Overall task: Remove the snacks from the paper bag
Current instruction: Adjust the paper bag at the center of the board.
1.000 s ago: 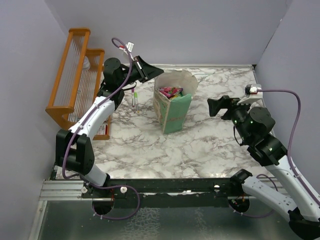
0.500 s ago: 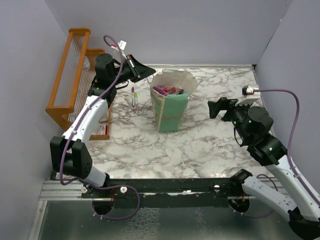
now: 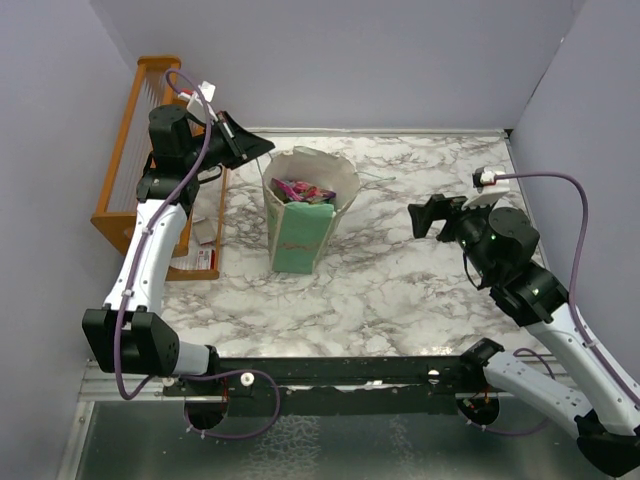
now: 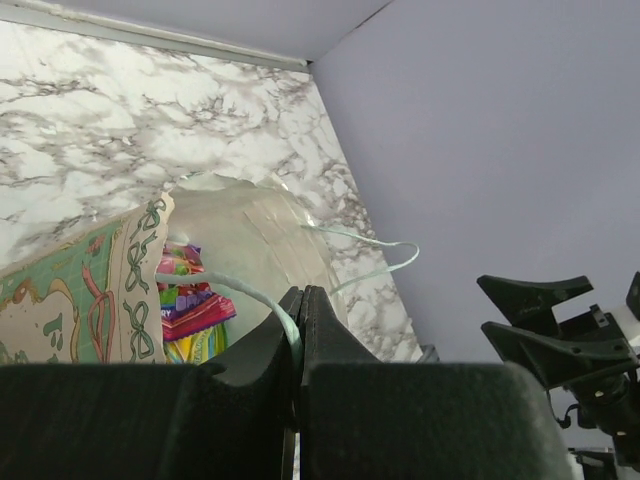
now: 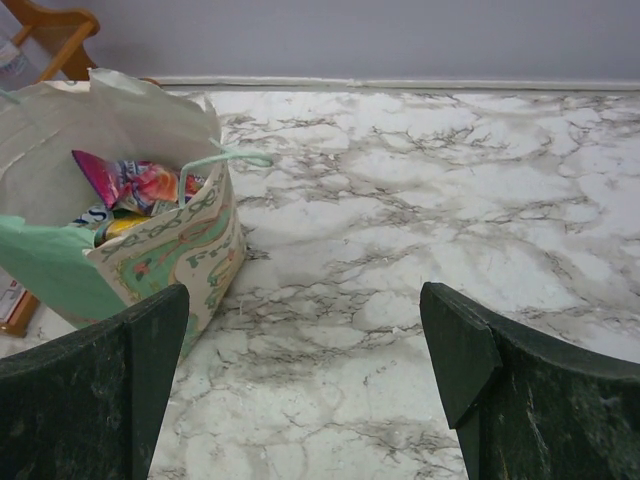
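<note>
Open paper bag left, snacks inside, marble table

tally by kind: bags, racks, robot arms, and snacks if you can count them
paper bag: 1
orange wooden rack: 1
robot arms: 2, left arm and right arm
snacks: piled inside the bag and overlapping, no sure count
total without snacks: 4

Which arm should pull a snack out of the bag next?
Right. The right gripper is open, empty and faces the paper bag, snacks visible inside; the left gripper is shut on its string handle.
</note>
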